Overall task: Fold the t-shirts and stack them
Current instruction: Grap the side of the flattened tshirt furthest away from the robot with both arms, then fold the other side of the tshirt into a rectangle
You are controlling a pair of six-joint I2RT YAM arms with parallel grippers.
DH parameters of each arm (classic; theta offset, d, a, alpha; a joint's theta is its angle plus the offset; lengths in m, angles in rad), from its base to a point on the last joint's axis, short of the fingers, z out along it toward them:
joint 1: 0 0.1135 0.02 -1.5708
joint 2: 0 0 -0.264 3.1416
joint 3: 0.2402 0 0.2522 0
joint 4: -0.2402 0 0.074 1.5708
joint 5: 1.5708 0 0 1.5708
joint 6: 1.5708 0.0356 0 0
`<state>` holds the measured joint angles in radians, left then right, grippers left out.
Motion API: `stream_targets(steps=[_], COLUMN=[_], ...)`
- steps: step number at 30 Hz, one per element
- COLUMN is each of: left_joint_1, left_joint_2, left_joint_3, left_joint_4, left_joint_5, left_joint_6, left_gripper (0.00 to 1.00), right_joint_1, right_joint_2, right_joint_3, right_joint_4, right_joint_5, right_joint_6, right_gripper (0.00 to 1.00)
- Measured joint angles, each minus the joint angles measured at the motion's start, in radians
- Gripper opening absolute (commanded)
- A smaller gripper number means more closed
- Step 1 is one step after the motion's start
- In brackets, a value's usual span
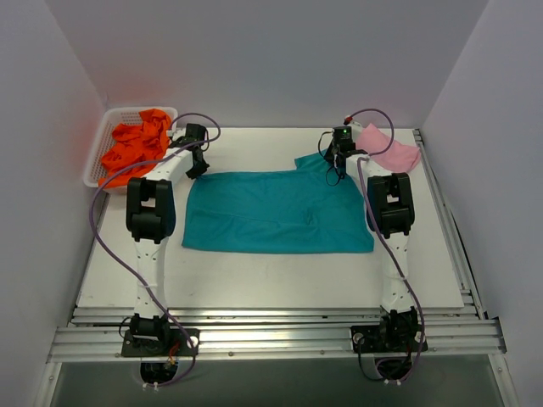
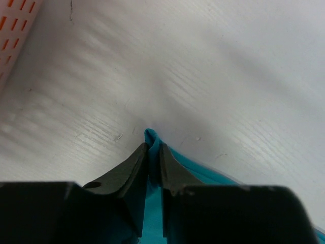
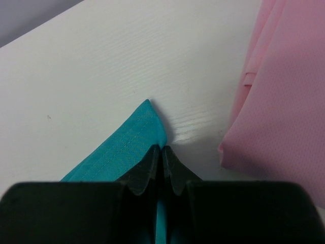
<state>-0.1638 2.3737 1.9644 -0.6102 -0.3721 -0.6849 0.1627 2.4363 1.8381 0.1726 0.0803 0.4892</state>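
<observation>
The teal t-shirt (image 1: 276, 212) lies spread on the white table, folded lengthwise. My left gripper (image 1: 198, 165) is closing on its far left corner; the wrist view shows teal cloth (image 2: 151, 140) between the fingers. My right gripper (image 1: 337, 165) is shut on the far right corner, with the teal corner (image 3: 137, 137) sticking out past the fingertips. A folded light pink t-shirt (image 1: 390, 151) lies at the far right, just right of my right gripper, and also shows in the right wrist view (image 3: 277, 101). Orange t-shirts (image 1: 136, 148) are heaped in the basket.
The white lattice basket (image 1: 100, 153) stands at the far left corner; its wall shows in the left wrist view (image 2: 12, 35). Grey walls enclose the table on three sides. An aluminium rail (image 1: 271, 335) runs along the near edge.
</observation>
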Motion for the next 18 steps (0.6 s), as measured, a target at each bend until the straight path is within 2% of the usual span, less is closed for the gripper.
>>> stream_targets(steps=[1, 7, 18], left_joint_1=[0.000, 0.000, 0.000], left_joint_2=[0.000, 0.000, -0.082], left_joint_3=[0.000, 0.000, -0.076], left_joint_4=[0.000, 0.000, 0.022], left_joint_5=[0.003, 0.009, 0.010], left_joint_6=[0.000, 0.004, 0.020], left_gripper=[0.17, 0.03, 0.02], right_joint_1=[0.000, 0.000, 0.021], right_joint_2=[0.000, 0.000, -0.059], right_joint_3=[0.000, 0.000, -0.048], right_joint_4=[0.000, 0.000, -0.077], right_joint_5=[0.000, 0.000, 0.012], right_joint_6=[0.000, 0.000, -0.012], right_gripper=[0.00, 0.00, 0.00])
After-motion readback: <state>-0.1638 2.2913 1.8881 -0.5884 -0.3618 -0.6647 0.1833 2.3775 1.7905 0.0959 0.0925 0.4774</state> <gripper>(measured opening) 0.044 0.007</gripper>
